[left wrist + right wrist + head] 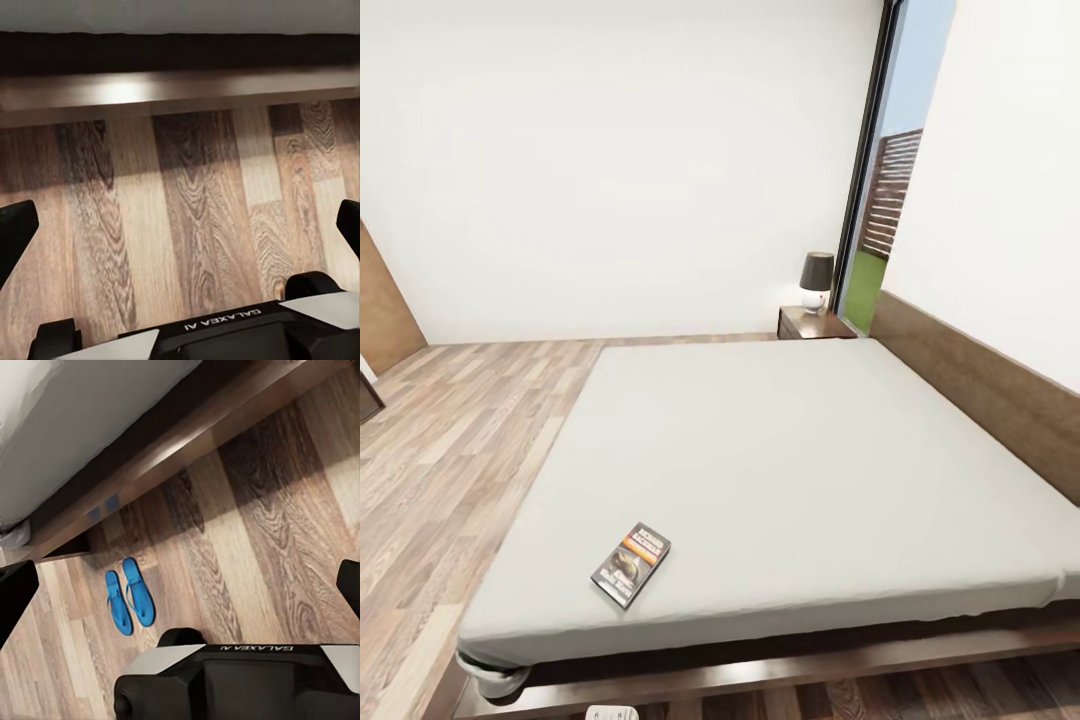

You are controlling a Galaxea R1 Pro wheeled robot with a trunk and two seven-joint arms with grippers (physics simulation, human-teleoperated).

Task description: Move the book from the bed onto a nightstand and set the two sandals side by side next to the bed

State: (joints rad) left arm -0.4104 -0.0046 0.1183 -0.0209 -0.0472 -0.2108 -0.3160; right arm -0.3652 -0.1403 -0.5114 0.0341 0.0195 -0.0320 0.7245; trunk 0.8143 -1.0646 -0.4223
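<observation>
Bed [810,460]: grey mattress, dark wood frame, headboard at 3 o'clock.
Floor [450,450]: light wood planks.
Nightstand [812,324]: dark wood, at the bed's far corner, 1 o'clock; lamp [816,280] on top.
Book [631,564]: flat on the mattress, near corner, 7 o'clock; cover text too small to read.
Sandals [129,598]: blue pair, side by side on the floor beside the bed frame.
Left gripper [180,229]: fingers apart, empty, over floor; housing reads "GALAXEA AI".
Right gripper [180,592]: fingers apart, empty; same marking.
</observation>
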